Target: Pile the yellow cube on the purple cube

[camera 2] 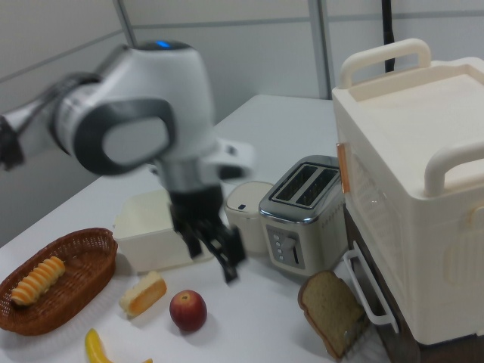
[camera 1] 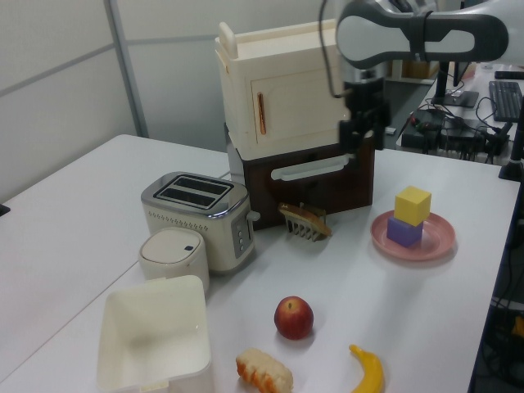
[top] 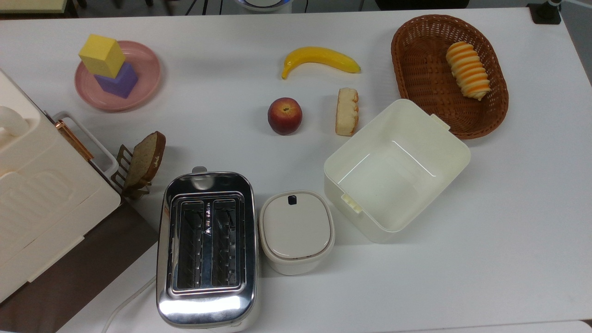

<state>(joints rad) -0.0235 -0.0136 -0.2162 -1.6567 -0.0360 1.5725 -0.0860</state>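
The yellow cube (top: 102, 55) sits on the purple cube (top: 118, 80), turned a little against it, and both stand on a pink plate (top: 143, 88) near the top view's left edge of the white worktop (top: 508, 208). In the left view the stack stands free, with the purple block's upper face covered by the yellow one. The end effector (camera 1: 359, 131) hangs well above and to the left view's left of the plate, in front of a cream cabinet (camera 1: 286, 90); its fingers look slightly parted and hold nothing, though they are dark against the brown base. In the right view the end effector (camera 2: 215, 253) is motion-blurred and hides part of a cream box (camera 2: 144, 227).
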